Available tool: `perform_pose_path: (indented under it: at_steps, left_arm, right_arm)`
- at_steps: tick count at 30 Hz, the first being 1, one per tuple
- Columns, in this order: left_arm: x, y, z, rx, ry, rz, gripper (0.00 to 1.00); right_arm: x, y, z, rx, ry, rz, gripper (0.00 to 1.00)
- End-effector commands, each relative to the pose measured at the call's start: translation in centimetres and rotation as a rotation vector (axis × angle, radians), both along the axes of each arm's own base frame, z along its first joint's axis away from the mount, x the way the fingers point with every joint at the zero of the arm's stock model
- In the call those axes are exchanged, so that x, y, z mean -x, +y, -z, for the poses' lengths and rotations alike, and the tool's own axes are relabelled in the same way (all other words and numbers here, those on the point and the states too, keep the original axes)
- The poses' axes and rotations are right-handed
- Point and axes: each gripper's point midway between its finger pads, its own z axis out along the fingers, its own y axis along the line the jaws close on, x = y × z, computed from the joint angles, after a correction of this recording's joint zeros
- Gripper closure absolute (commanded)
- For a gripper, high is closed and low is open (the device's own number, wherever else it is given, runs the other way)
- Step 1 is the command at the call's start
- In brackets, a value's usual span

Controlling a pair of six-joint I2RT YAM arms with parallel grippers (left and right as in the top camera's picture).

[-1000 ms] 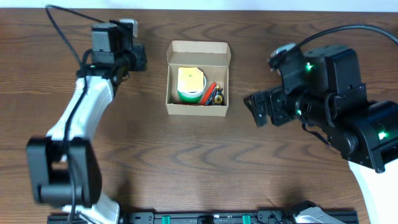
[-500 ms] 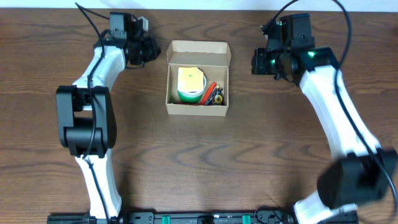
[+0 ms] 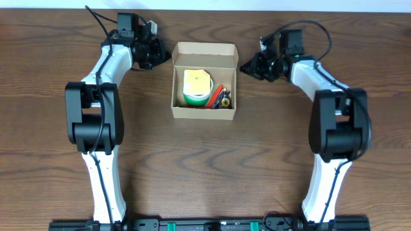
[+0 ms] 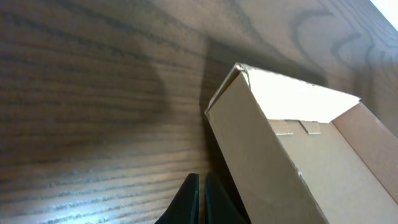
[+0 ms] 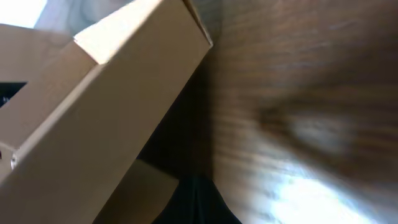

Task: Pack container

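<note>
The container [image 3: 186,110] is a tan cardboard box at the table's middle, its flap lid [image 3: 205,55] standing open at the far side. Inside lie a green roll with a yellow top [image 3: 196,86] and some red and dark items [image 3: 220,97]. My left gripper [image 3: 167,59] is shut and empty, its tips low beside the box's far left corner; in the left wrist view the gripper [image 4: 200,186] sits just next to the box wall [image 4: 261,162]. My right gripper [image 3: 243,66] is shut and empty beside the far right corner, the gripper [image 5: 198,184] dark against the box [image 5: 93,118].
Bare brown wooden table [image 3: 205,167] surrounds the box. Both white arms reach in from the near edge and bend inward along the far edge. A black rail [image 3: 205,224] runs along the front.
The right arm swung from the right side in to the box's far right corner and its jaws closed. The left gripper slid right, up to the far left corner.
</note>
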Motion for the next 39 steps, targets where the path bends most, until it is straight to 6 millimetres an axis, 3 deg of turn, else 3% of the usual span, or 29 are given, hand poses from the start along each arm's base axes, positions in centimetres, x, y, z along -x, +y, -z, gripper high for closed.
perform_pose_path:
  at_steps: [1, 10, 15, 19, 24, 27, 33, 39]
  left_arm:
    - [0.1, -0.3, -0.1, 0.022, 0.020, -0.001, 0.94]
    - [0.2, -3.0, -0.9, 0.063, -0.015, 0.060, 0.94]
    - [-0.1, -3.2, -1.6, 0.095, -0.038, 0.073, 0.94]
    - [-0.9, -3.5, -3.6, 0.192, -0.088, 0.100, 0.94]
    - [-1.9, -2.4, -5.8, 0.194, -0.138, 0.082, 0.94]
    - [-2.0, -2.1, -8.1, 0.178, -0.205, 0.106, 0.94]
    - [-1.0, -2.4, -13.3, 0.114, -0.365, 0.210, 0.94]
    - [0.8, -2.3, -16.7, 0.056, -0.438, 0.276, 0.94]
  right_arm:
    - [0.4, 2.1, 0.9, -0.102, 0.070, -0.002, 0.99]
    - [-1.6, 3.7, 0.8, -0.160, 0.000, 0.016, 0.99]
    - [-2.3, 4.7, -1.2, -0.221, -0.091, -0.039, 0.99]
    - [-2.8, 5.1, -2.7, -0.262, -0.165, -0.078, 0.99]
    - [-2.8, 5.3, -4.8, -0.331, -0.243, -0.146, 0.98]
    - [-2.9, 5.0, -6.7, -0.366, -0.283, -0.181, 0.98]
    - [-2.7, 4.9, -10.9, -0.356, -0.399, -0.232, 0.98]
    - [-1.9, 4.8, -14.1, -0.327, -0.475, -0.270, 0.99]
